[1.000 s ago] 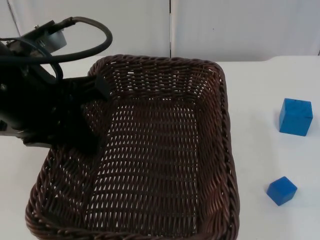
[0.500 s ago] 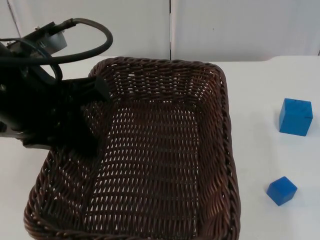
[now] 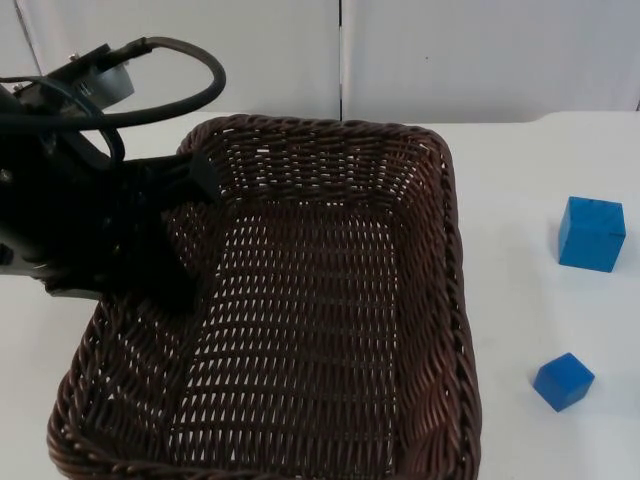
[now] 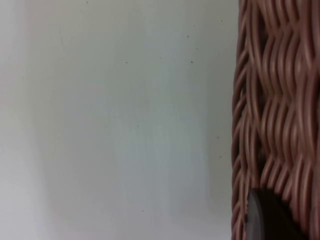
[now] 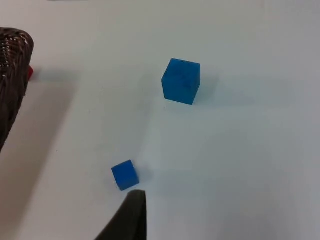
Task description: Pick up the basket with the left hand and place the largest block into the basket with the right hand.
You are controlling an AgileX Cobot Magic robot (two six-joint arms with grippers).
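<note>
We hold the dark brown woven wicker basket (image 3: pixel 300 310) by its left wall: the left gripper (image 3: pixel 185 215) is clenched over that wall near its middle, one finger (image 3: pixel 200 172) inside the rim and the other outside, where the left wrist view shows a black fingertip (image 4: pixel 267 217) against the weave. The basket is rectangular with rounded corners, its long axis running from the partition wall toward the near edge of the white table top (image 3: pixel 540 200), and its open mouth faces up. We judge it light and fairly stiff, with some flex in the wall, so a one-sided hold is likely to let the far side sag; its contents look empty. The large blue cube (image 3: pixel 591 233) sits on the table well to the right of the basket, resting flat on one face and turned slightly off square to the table edge; a cube has no long axis. The small blue cube (image 3: pixel 563 381) lies nearer the front, apart from it and more strongly rotated. We judge the large cube rigid, light and smooth-faced, best taken across two opposite vertical faces with the fingers aligned to its rotation. The right gripper (image 5: pixel 131 215) hangs above the table near the small cube; we cannot tell whether it is open.
</note>
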